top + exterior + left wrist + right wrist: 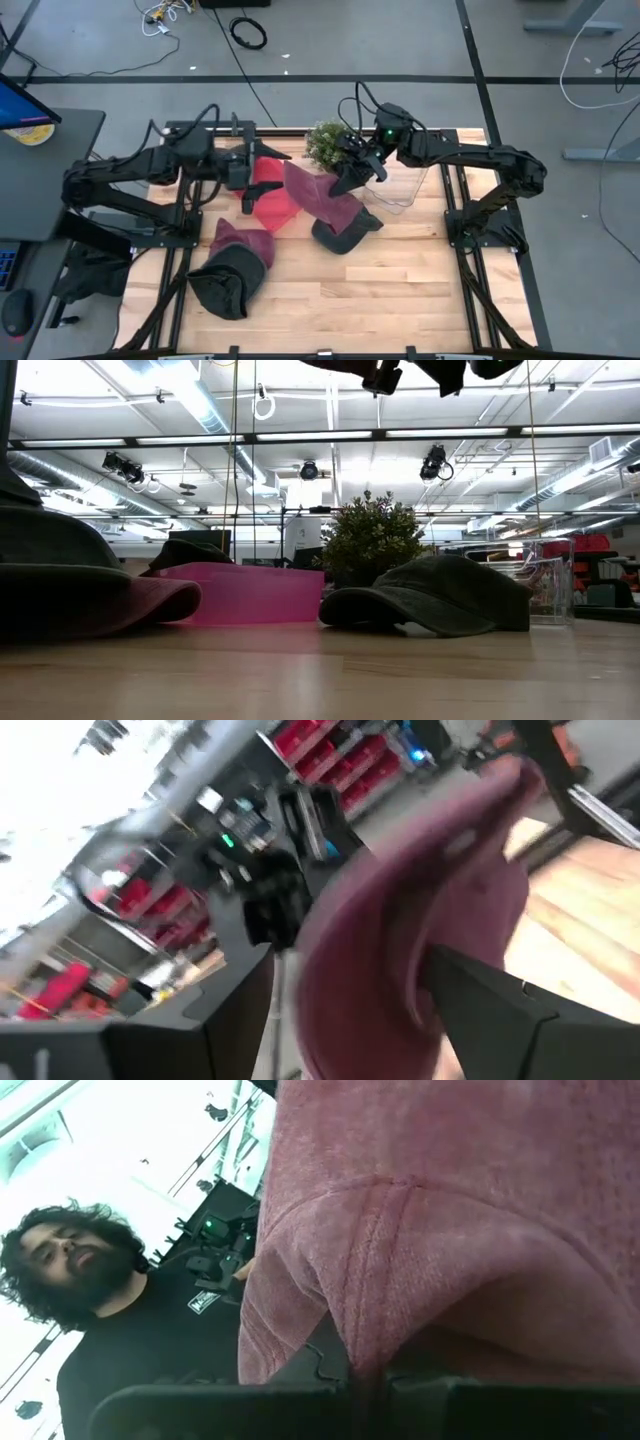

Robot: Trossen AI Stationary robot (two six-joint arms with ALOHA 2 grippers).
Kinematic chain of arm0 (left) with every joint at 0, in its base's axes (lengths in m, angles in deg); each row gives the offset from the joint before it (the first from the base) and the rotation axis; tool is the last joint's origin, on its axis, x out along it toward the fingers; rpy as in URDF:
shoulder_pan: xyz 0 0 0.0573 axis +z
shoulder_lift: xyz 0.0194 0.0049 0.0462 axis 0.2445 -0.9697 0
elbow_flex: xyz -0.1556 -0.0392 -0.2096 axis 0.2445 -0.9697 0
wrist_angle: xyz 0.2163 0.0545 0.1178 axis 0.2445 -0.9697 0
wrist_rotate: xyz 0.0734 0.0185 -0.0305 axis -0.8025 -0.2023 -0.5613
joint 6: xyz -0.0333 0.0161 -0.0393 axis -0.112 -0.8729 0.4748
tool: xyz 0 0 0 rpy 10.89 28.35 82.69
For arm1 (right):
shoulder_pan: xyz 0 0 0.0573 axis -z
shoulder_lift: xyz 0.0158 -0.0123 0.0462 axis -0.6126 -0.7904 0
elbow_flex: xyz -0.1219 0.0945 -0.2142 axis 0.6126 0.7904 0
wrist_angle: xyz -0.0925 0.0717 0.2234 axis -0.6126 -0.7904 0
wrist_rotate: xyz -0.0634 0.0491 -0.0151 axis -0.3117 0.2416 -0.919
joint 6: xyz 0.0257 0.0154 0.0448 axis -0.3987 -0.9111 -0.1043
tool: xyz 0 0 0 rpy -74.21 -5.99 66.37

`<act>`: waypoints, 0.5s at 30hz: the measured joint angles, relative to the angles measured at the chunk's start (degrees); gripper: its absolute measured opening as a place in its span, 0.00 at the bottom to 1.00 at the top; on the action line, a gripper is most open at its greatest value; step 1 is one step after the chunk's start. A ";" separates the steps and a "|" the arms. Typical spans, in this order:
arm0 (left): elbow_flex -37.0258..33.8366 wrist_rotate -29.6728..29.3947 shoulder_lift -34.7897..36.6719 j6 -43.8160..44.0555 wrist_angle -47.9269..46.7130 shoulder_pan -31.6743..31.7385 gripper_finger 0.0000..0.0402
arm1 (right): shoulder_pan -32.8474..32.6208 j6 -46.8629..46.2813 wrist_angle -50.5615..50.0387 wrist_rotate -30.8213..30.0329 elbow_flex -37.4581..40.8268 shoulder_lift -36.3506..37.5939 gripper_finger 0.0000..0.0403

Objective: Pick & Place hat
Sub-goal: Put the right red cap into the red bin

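A maroon hat (312,193) is raised over the table's middle, above a dark hat (345,238) that lies on the wood. My right gripper (352,180) is shut on the maroon hat's right end. My left gripper (255,182) is open at the hat's left end, over the pink bin (270,208). In the left wrist view the hat (400,920) lies between the fingers (500,1010); whether they touch it I cannot tell. In the low view both grippers are above the picture's top. My right gripper pinches a stitched fold of the maroon hat's cloth (375,1330) between its two shut fingers. It comes at the hat from the table's right side, roughly level. The hat is lifted clear of the table and reaches from the fingers toward the left arm.
A pile of a maroon and a dark hat (232,268) lies at the near left. A small plant (326,142) and a clear container (405,188) stand at the back. A person in a dark shirt (150,1340) shows beyond the table.
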 joint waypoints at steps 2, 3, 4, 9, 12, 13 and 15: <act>0.08 1.74 -0.75 0.48 1.10 0.64 0.66 | -0.66 0.00 -0.08 0.02 0.00 -0.06 0.00; 0.13 2.16 -0.90 0.82 1.09 1.02 0.66 | -0.99 0.08 -0.09 0.02 0.00 -0.06 0.00; 0.07 2.32 -1.03 1.10 0.48 1.39 0.66 | -1.36 0.34 -0.08 0.03 0.00 -0.11 0.00; 0.01 4.94 -2.11 1.14 0.46 2.40 0.66 | -2.35 1.05 -0.17 0.10 0.00 -0.31 0.00; 0.03 8.18 -2.00 1.12 1.18 2.50 0.66 | -2.32 1.34 -0.82 0.02 0.00 -0.31 0.00; 0.03 8.64 -2.02 1.12 1.06 2.48 0.65 | -2.23 1.52 -1.07 -0.04 0.00 -0.31 0.00; 0.03 8.94 -2.11 1.08 1.00 2.46 0.63 | -1.96 1.63 -1.38 -0.45 0.00 -0.31 0.00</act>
